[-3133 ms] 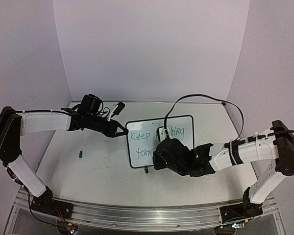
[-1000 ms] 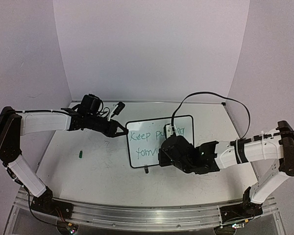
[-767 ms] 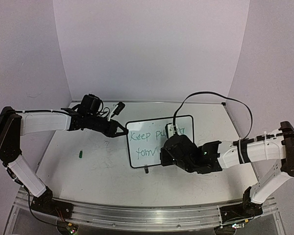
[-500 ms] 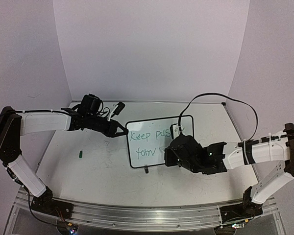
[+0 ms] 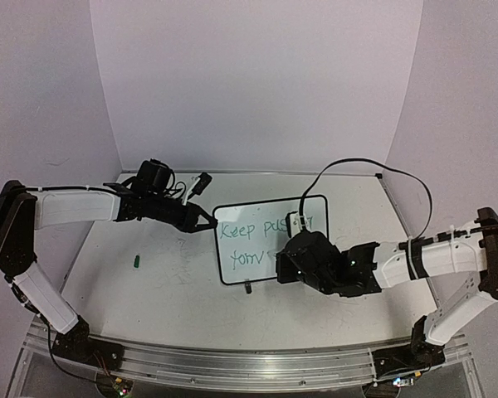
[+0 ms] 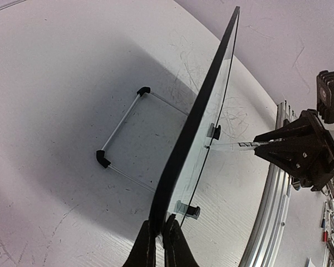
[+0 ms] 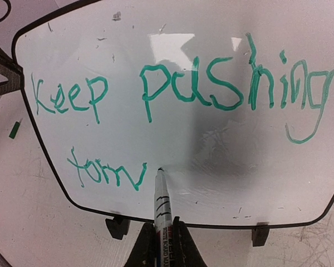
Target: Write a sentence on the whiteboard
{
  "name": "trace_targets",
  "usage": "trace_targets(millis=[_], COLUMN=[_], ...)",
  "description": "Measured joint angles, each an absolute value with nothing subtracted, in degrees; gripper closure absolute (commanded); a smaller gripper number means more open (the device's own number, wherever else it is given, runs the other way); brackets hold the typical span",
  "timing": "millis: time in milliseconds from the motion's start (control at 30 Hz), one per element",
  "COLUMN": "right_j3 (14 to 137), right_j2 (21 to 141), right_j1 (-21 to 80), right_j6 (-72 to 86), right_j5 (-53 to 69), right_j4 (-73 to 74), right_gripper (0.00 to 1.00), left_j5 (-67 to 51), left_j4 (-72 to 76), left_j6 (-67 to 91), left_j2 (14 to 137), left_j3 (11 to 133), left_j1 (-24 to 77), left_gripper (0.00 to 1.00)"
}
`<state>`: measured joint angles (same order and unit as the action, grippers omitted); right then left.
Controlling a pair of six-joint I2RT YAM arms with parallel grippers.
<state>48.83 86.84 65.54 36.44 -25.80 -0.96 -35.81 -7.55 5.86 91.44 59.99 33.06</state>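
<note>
Right arm stretched low across the surface (image 5: 149, 298), my right pincer (image 7: 162, 236) clamped on a marker (image 7: 161, 203), tip on the whiteboard (image 7: 222, 178) just after "forw". The sentence (image 7: 178, 92) reads "Keep pushing" above. Left arm reaches in sideways, left pincer (image 6: 158, 236) clamped on the upright board's left edge.

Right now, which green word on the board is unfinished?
The bottom one, "forw", beside the marker tip; "Keep" and "pushing" above it are complete.

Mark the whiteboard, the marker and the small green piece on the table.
whiteboard (image 7: 239, 178): right wrist view, bare face at lower right.
marker (image 7: 162, 207): right wrist view, mid barrel.
small green piece (image 5: 137, 261): top external view, its middle.
</note>
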Motion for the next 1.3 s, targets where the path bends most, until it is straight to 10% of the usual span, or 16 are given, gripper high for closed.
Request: trace_targets(millis=[1300], right_j3=[49.50], right_j2=[88.65], right_j1=[65.82], right_j6=[37.07], right_j5=[-22.69], right_j4=[0.84], right_gripper=[1.00], left_j5=[-35.81], left_j4=[-7.53], left_j6=[5.85], left_j2=[91.44], left_j3=[59.99], left_j1=[33.08], left_gripper=[1.00])
